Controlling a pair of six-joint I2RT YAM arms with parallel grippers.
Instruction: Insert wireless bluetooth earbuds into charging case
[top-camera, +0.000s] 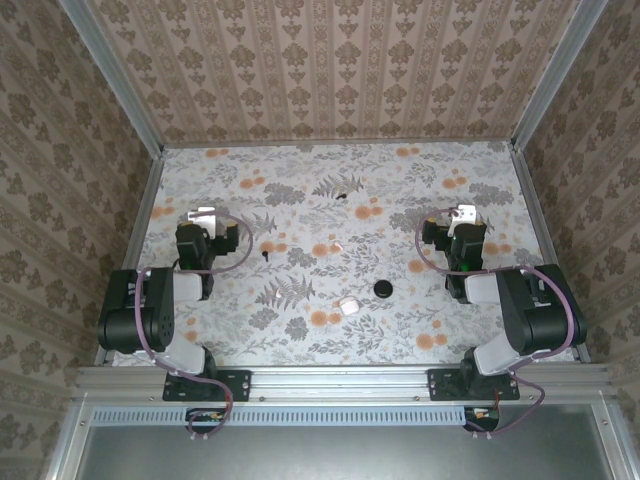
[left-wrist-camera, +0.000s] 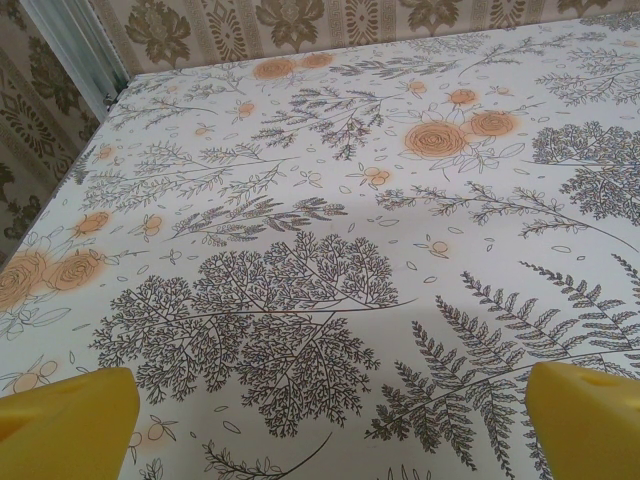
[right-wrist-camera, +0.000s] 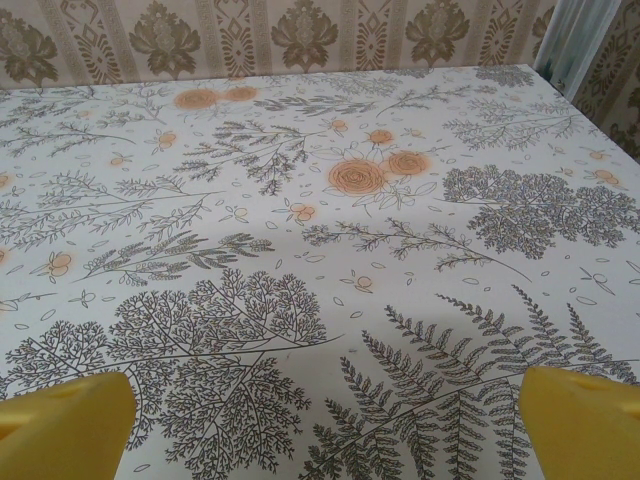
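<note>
A round black charging case (top-camera: 383, 289) sits on the floral table, right of centre toward the front. One tiny black earbud (top-camera: 342, 196) lies at the far middle. Another dark earbud speck (top-camera: 266, 254) lies left of centre. My left gripper (top-camera: 205, 215) rests over the left side of the table, well clear of all of them. Its yellow fingertips (left-wrist-camera: 70, 420) stand wide apart around bare cloth, so the left gripper (left-wrist-camera: 330, 425) is open. My right gripper (top-camera: 463, 213) sits at the right side. Its yellow fingertips (right-wrist-camera: 580, 420) are also spread, and the right gripper (right-wrist-camera: 325, 425) is open and empty.
A small pale pinkish object (top-camera: 349, 306) lies just left of the case. A tiny pale bit (top-camera: 336, 243) lies near the centre. Patterned walls and metal posts (top-camera: 140, 110) enclose the table on three sides.
</note>
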